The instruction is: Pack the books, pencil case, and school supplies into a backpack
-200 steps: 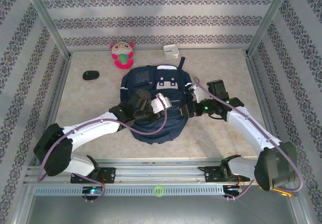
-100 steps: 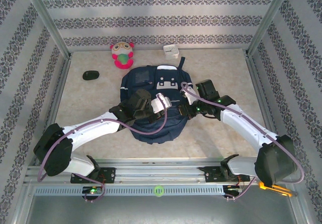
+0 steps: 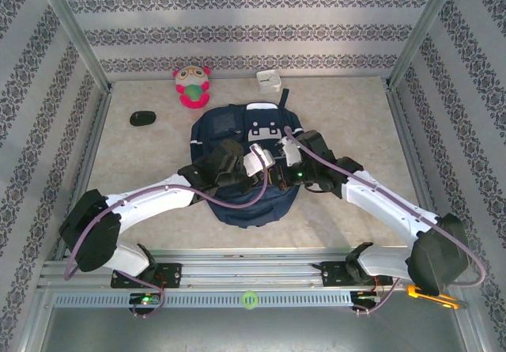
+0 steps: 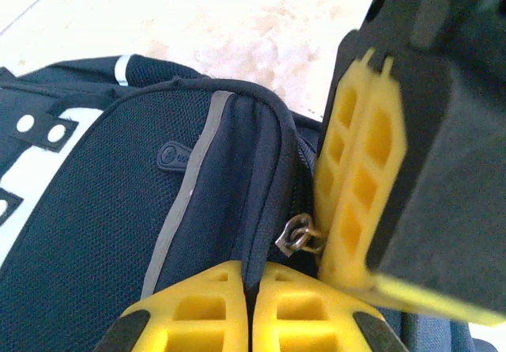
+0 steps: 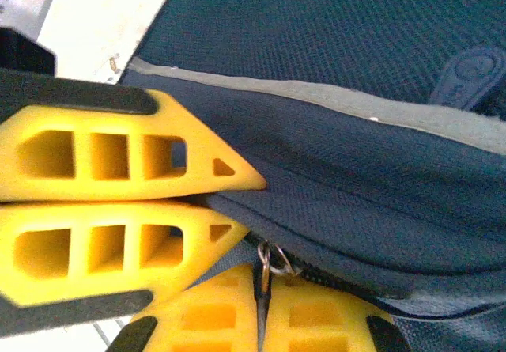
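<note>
The navy backpack [image 3: 237,134] lies flat in the middle of the table. My left gripper [image 3: 266,168] and right gripper [image 3: 279,172] meet over its middle. In the left wrist view my left gripper [image 4: 251,293] is shut on a fold of backpack [image 4: 103,233] fabric beside the zip. My right gripper [image 5: 262,314] is shut on the metal zipper pull [image 5: 267,260], which also shows as the zipper pull [image 4: 299,236] against the right fingers [image 4: 360,186]. The left fingers [image 5: 118,158] pinch the seam just beside it. The books, the pencil case and the school supplies are out of view.
A pink and green plush toy [image 3: 192,85] and a small white box [image 3: 269,80] sit at the back of the table. A black oval object [image 3: 143,118] lies at the back left. Metal frame posts and patterned walls close in the sides.
My right gripper has swung left onto the backpack's middle and closed on the zipper pull. My left gripper has shifted slightly right, still holding the fabric.
</note>
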